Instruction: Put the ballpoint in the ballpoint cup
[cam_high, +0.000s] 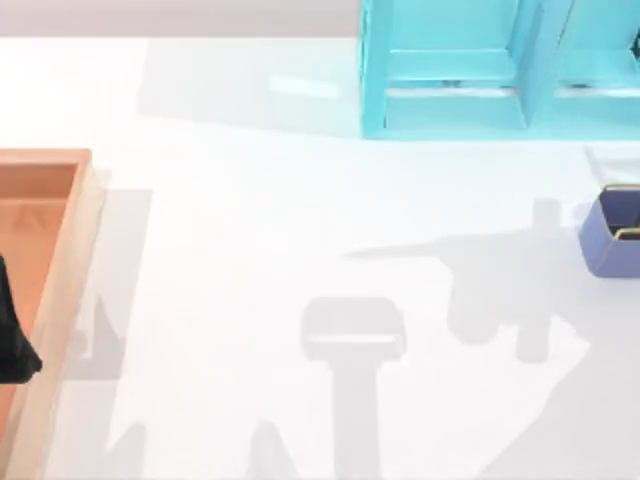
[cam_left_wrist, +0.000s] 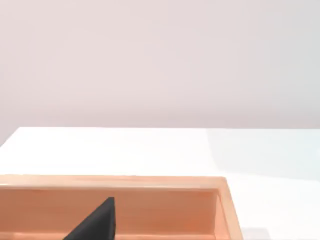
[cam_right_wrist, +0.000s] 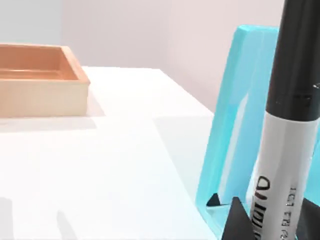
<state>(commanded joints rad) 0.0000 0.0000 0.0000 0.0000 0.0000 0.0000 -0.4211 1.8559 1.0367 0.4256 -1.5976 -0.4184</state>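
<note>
Counter (cam_high: 300, 220): white surface, lying across the whole top view and carrying every item below.

Shelf unit (cam_high: 500, 70): large cyan piece, standing at the upper right of the top view; in the right wrist view its side panel is rising just behind the ballpoint.

Tray (cam_high: 50, 290): orange wooden box, sitting at the left edge of the top view.

Ballpoint cup (cam_high: 610, 235): small periwinkle-blue container with a gold rim, sitting at the right edge of the top view, below the shelf unit. Nothing is showing inside the visible part.

Ballpoint (cam_right_wrist: 287, 140): black cap above a white-grey printed barrel, standing roughly upright at the right of the right wrist view, lifted off the counter.

Right pincer (cam_right_wrist: 272, 222): its dark fingertips are pinching the ballpoint's barrel at the lower right of that view.

Left pincer (cam_left_wrist: 97, 222): hanging over the tray; whether it is spread or pressed together, I cannot tell.

Progress: pickup is looking done; carrying to the cup and releasing are remaining.
</note>
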